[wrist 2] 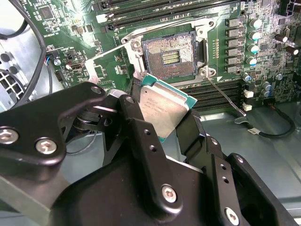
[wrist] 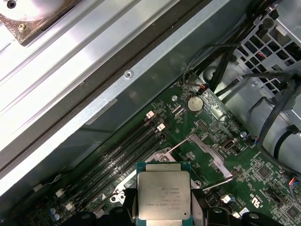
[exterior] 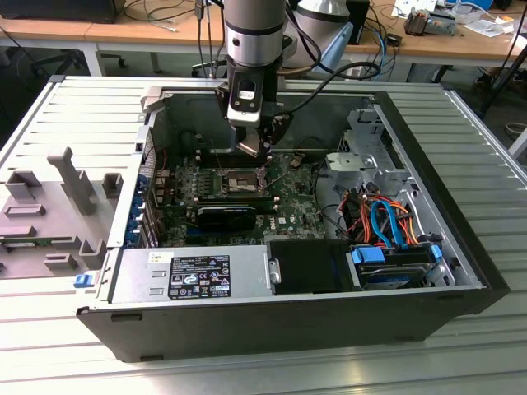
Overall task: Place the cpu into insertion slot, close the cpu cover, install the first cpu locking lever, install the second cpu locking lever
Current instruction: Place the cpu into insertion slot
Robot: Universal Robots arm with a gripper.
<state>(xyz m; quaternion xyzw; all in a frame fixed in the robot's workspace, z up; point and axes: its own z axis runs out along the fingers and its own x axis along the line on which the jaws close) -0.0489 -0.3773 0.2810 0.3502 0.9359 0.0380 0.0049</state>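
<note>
- Ribbed grey metal desk (exterior: 49, 107) in a cable-strewn lab carries an open black computer case (exterior: 461, 271) lying on its side, which leaves the green motherboard (exterior: 288, 206) facing up for work from above.
- At 9 o'clock of the case in the exterior view, a grey moulded parts fixture (exterior: 58, 206) sits on the same desk.
- Reaching down into the case, the black two-finger gripper (exterior: 251, 148) hangs just above the board, at about 12 o'clock of the socket in the exterior view.
- Its fingers are clamped on opposite edges of the small flat square cpu (wrist 2: 164, 106) with the silvery metal top, likely so that the underside keeps clear of any touch.
- The chip is held tilted in the air, near the socket but apart from it.
- The square silver-bordered insertion slot (wrist 2: 170, 56) lies empty, its dark pin field exposed.
- The thin silver hinged cpu cover (wrist: 209, 153) appears swung up and out of the way, evidently to leave the slot open.
- One thin wire locking lever (wrist 2: 225, 96) juts free beside the socket, not latched.
- Long narrow memory slots (wrist: 122, 155) run alongside.
</note>
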